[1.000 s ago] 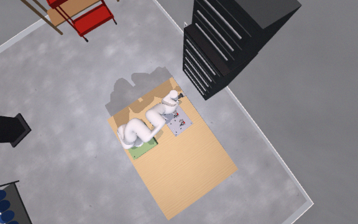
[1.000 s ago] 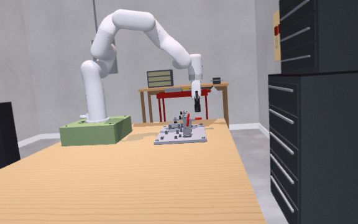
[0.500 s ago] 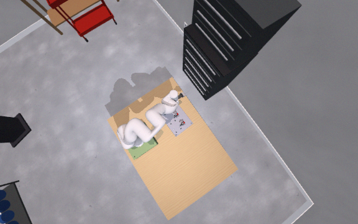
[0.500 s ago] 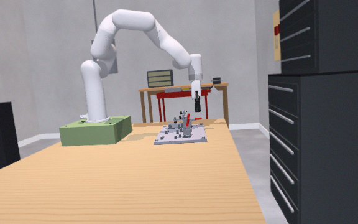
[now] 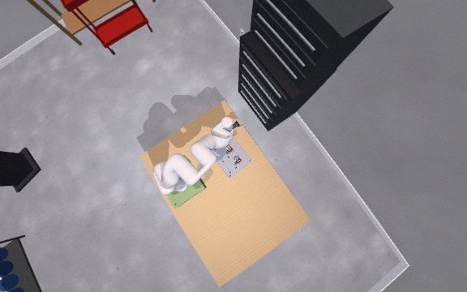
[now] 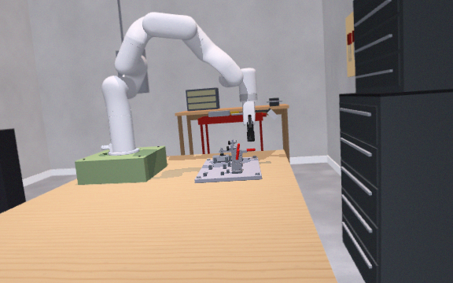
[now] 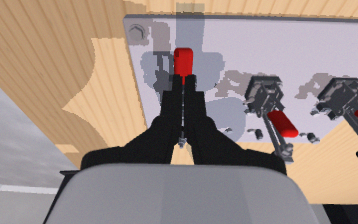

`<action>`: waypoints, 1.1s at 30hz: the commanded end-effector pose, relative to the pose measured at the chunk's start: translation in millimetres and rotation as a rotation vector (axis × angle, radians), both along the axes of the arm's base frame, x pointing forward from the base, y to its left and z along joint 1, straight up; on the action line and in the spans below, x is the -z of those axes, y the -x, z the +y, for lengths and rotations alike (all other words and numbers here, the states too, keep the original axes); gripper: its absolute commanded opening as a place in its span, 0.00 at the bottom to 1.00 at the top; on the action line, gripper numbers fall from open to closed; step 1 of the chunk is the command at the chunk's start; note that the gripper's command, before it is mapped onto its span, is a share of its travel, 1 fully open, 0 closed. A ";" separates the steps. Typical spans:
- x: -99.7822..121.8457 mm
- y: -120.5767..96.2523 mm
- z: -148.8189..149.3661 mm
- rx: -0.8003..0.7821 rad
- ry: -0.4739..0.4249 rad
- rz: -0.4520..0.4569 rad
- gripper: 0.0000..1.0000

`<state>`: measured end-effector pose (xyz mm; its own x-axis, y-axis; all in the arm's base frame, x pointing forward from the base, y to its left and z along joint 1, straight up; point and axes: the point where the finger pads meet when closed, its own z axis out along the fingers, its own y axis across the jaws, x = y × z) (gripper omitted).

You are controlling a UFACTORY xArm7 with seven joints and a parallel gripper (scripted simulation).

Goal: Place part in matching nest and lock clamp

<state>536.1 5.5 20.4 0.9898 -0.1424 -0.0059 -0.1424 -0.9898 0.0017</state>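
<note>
- End effector point(image 7: 184, 82) clenched on nothing, above the fixture point(image 7: 300, 40), a red handle point(image 7: 183, 61) at its 12 o'clock.
- Part hidden; location cannot be told.
- Fixture: grey plate on the counter point(image 6: 171, 236).

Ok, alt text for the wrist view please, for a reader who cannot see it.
The black two-finger gripper is shut with nothing held, fingertips above a red clamp handle at the left end of a light grey fixture plate. Two more clamps with red handles stand to its right; the plate rests on a pale wooden table.
</note>
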 end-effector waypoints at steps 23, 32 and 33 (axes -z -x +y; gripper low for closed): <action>8.3 -2.8 -0.2 0.000 0.000 -0.005 0.00; 13.6 -2.8 -0.2 0.000 0.000 -0.005 0.00; 13.6 -2.8 -0.2 0.000 0.000 -0.005 0.00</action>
<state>537.0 5.3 5.4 0.9898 -0.1423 -0.0064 -0.1423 -0.9898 0.0018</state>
